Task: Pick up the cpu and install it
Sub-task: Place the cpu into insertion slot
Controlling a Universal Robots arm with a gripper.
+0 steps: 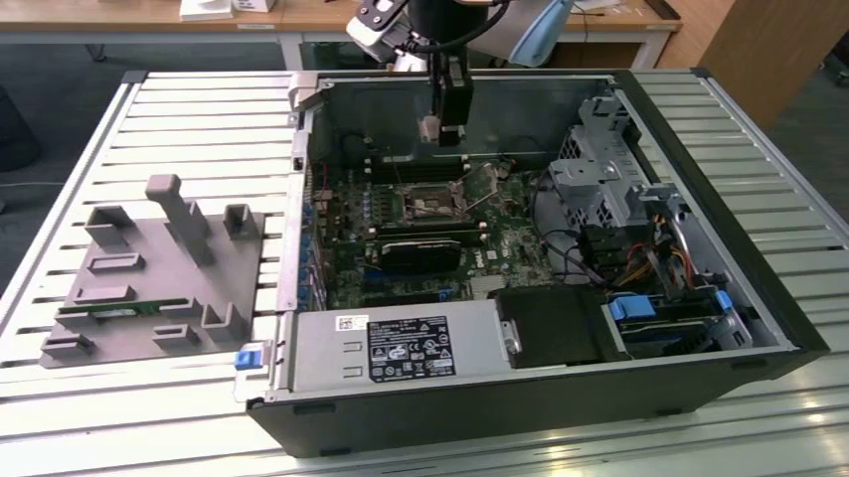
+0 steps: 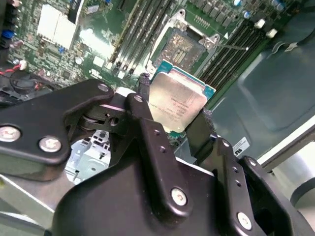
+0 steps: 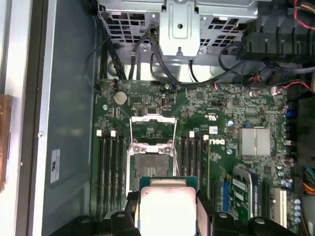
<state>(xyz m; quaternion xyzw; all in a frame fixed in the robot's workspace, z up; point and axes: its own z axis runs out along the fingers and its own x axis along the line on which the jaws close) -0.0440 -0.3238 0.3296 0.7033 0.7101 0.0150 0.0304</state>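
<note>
Black case (image 1: pixel 531 412): holds a green board (image 3: pixel 231 110) with an open socket (image 3: pixel 150 160).
Chip (image 2: pixel 177 101): between the fingers (image 2: pixel 150 132), up above the board.
Gripper (image 2: pixel 174 110): squeezing the Chip's sides.

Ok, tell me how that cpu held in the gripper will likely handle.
The cpu looks stiff: a flat plate, unbent where the gripper clamps its edges. It is probably light, being thin and far smaller than the motherboard. Its smooth metal top and edge-only grip suggest it could slip or twist, and the thin board edge is likely fragile.
</note>
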